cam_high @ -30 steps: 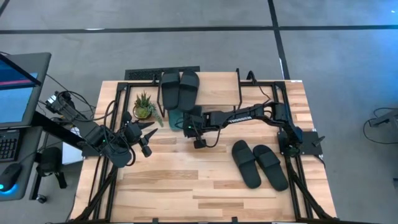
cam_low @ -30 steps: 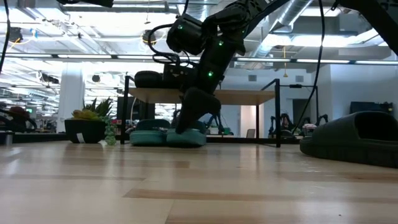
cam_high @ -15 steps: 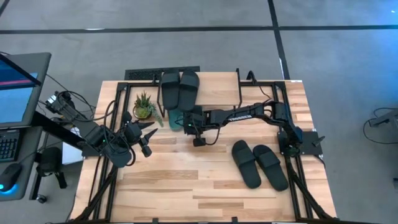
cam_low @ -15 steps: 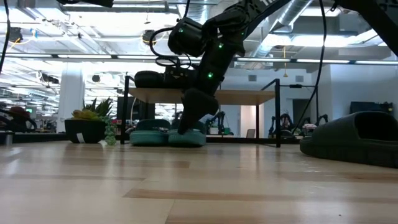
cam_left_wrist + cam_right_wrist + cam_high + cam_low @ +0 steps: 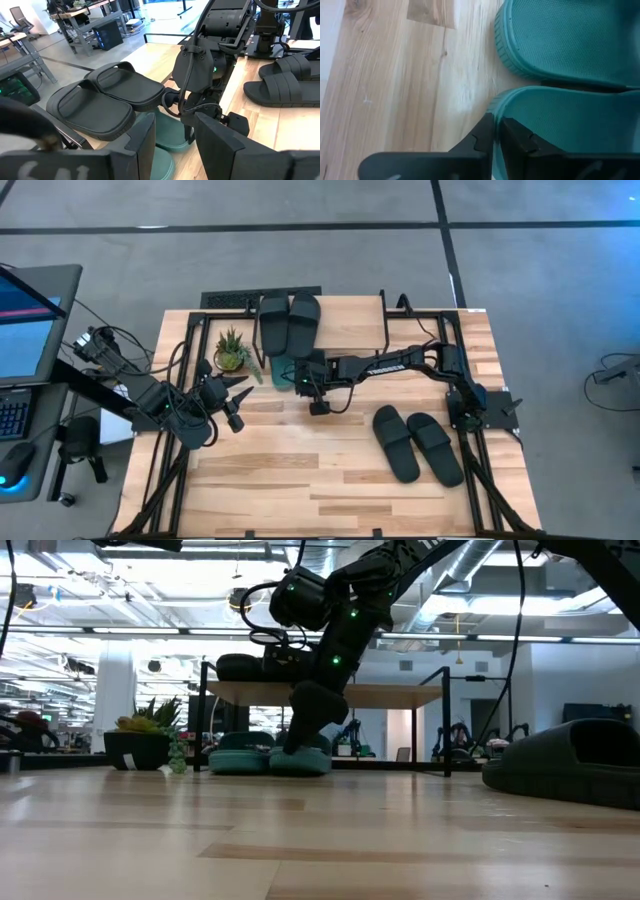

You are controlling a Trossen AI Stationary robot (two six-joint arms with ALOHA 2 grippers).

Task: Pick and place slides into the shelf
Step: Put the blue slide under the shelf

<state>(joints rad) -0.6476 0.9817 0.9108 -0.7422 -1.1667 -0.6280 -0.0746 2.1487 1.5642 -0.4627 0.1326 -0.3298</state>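
Two teal slides (image 5: 570,45) lie side by side on the table, sole down, under the near edge of the shelf (image 5: 340,315). Two black slides (image 5: 288,322) rest on the shelf's top board. Another black pair (image 5: 418,445) lies on the table at the right. My right gripper (image 5: 494,122) slants down at the rightward teal slide (image 5: 300,760) and is shut on its rim. My left gripper (image 5: 175,145) hovers open near the table's left edge, left of the shelf, with nothing between its fingers. My right gripper pinches the rim (image 5: 496,102) of the teal slide's near end between its two fingers (image 5: 482,135). The fingers slant down from above, coming from the table's right side. The slide lies flat on the table, beside the other teal one.
A small potted plant (image 5: 232,352) stands on the table just left of the shelf. The shelf's thin black legs (image 5: 446,730) stand around the teal slides. Bare wood stretches across the near half of the table (image 5: 300,480).
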